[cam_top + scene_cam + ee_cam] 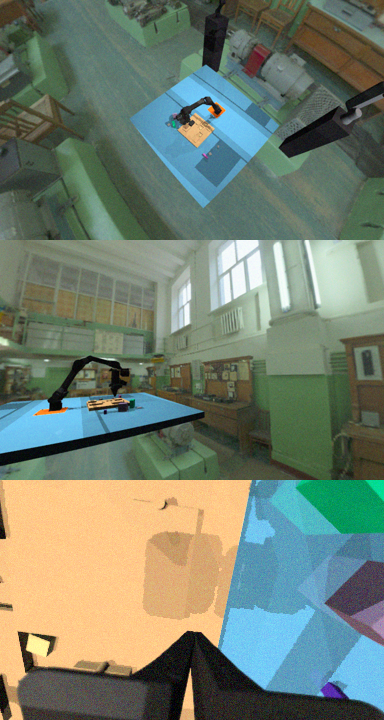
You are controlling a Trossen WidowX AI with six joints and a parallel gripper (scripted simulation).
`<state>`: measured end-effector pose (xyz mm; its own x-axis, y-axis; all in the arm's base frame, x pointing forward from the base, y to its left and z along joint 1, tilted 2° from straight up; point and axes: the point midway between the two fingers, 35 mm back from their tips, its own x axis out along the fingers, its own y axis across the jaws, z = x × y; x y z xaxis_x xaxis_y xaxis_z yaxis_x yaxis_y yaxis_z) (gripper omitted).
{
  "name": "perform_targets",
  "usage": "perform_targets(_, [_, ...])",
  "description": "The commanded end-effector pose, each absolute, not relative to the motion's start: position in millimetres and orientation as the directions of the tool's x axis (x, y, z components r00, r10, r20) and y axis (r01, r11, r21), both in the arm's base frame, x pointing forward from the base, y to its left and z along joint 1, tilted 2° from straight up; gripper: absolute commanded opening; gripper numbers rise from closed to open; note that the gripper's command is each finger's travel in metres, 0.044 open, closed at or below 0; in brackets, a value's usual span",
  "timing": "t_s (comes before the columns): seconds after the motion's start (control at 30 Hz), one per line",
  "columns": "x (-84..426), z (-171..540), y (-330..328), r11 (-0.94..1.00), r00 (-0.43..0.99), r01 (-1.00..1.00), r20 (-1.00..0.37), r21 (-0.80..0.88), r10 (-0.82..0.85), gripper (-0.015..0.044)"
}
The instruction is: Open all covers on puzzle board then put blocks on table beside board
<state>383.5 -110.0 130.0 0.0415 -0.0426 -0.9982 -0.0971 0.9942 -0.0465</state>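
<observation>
The tan puzzle board (188, 134) (93, 407) (100, 580) lies on the blue table. My gripper (114, 395) (193, 638) is shut and empty, pointing down above the board near its edge by the loose blocks. In the wrist view a thin-outlined panel has a small knob (162, 504); I cannot tell how far it is open. A pale yellow block (38, 645) sits in a dark-edged well at lower left. A low raised handle (103, 668) shows partly behind the finger. The top view shows more pale blocks in the board, too small to judge. The arm hides part of the board's upper-left edge there.
Beside the board stand a green block (173, 124) (132, 403) (345, 505), a purple block (175, 115) (123, 406) (355, 590) and a small violet block (105, 411) (332, 690). A magenta piece (205, 155) and grey cubes lie on the opposite side. The arm's base is on an orange plate (222, 109) (41, 412).
</observation>
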Motion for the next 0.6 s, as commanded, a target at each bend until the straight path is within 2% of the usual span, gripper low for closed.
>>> perform_targets(0.0, [384,126,-111,0.994,0.039,-0.094,-0.998,-0.049,-0.045,0.0000])
perform_targets(0.57, [385,110,-112,0.994,0.039,-0.094,-0.998,-0.049,-0.046,0.0000])
